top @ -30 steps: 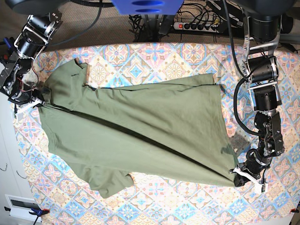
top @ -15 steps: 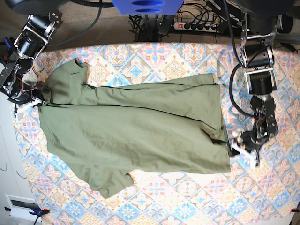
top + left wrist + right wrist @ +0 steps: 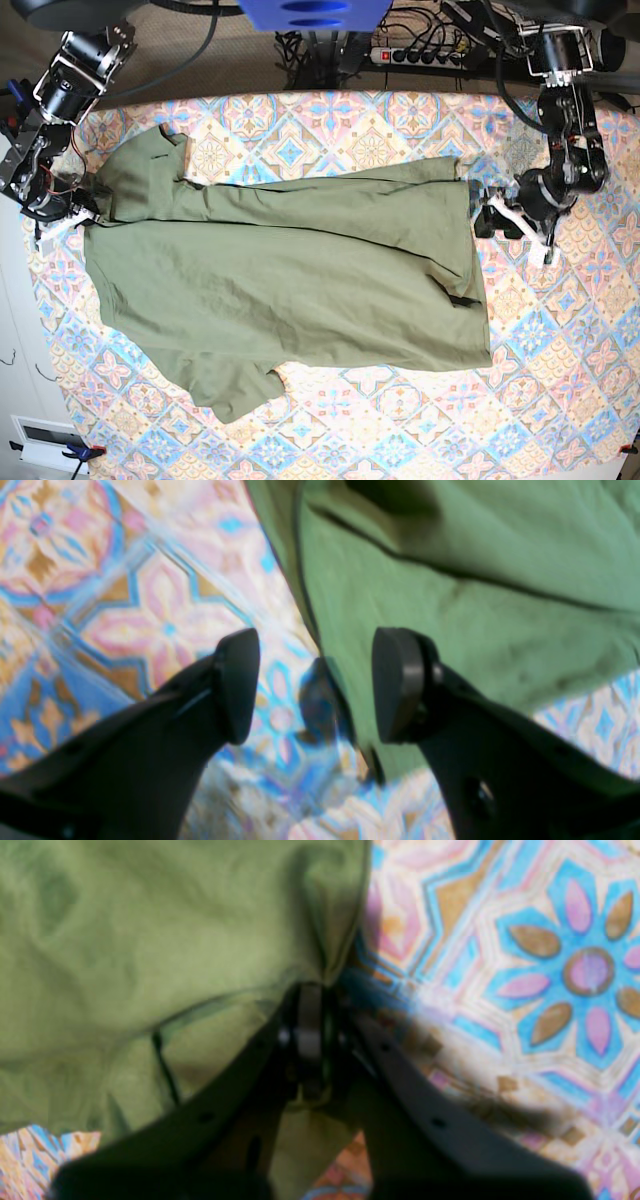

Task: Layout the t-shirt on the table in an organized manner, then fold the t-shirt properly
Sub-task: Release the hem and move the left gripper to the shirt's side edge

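The olive-green t-shirt [image 3: 290,280] lies spread across the table [image 3: 370,140], its hem at the right and its collar end at the left. My left gripper [image 3: 487,215] hovers open at the hem's far right corner, with nothing between its fingers. In the left wrist view the gripper [image 3: 315,685] straddles the t-shirt's [image 3: 450,580] edge above the patterned table [image 3: 125,580]. My right gripper [image 3: 78,215] is shut on the t-shirt at its left edge. The right wrist view shows the jaws [image 3: 310,1015] pinching a bunched fold of the t-shirt [image 3: 150,940].
A power strip [image 3: 420,55] and cables lie beyond the table's far edge. A white cabinet [image 3: 40,440] stands at the front left corner. Patterned cloth shows all around the shirt, widest at the right and the front.
My left gripper let go of the hem's near right corner, opened, and moved toward the far right corner. The hem dropped but stayed rumpled. The right gripper stayed shut in place.
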Controlling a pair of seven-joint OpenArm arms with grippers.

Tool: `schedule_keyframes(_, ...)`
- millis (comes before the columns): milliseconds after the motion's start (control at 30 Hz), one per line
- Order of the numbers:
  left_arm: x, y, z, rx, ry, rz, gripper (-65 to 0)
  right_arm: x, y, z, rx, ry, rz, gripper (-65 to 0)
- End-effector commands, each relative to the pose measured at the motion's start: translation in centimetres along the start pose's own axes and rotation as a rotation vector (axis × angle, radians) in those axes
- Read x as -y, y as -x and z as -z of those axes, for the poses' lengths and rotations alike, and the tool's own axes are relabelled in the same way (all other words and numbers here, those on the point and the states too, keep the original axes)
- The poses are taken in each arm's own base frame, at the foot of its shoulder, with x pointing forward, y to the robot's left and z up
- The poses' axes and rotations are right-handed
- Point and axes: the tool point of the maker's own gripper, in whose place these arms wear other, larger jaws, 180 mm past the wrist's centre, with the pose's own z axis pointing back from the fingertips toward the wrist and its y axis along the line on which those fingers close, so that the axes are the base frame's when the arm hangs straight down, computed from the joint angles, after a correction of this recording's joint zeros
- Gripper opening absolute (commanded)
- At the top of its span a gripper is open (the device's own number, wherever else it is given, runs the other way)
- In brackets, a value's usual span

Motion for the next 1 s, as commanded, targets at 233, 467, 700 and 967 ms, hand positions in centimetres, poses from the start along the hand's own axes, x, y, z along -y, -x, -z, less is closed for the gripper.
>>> schedule_keyframes(233,1.6,2.0,-0.6,-0.011,0.024,-0.003,-32.2,0.3,-2.3,-1.1,0.058,0.008,-0.018,-62.8)
schedule_keyframes(467,3.5,3.9,0.1,-0.051,0.074,-0.02,-32.4,0.3,-2.3,-1.1,0.058,0.007,-0.018,-62.8)
schedule_keyframes(700,6.6,5.3,1.2,-0.102,0.152,0.02,-47.0,0.3,-2.3,-1.1,0.058,0.007,-0.018,-62.8)
schedule_keyframes(967,8.3,5.0,0.9,-0.087,0.234,0.124,-65.0,0.3,-2.3,-1.1,0.059,0.007,-0.018,-62.8)
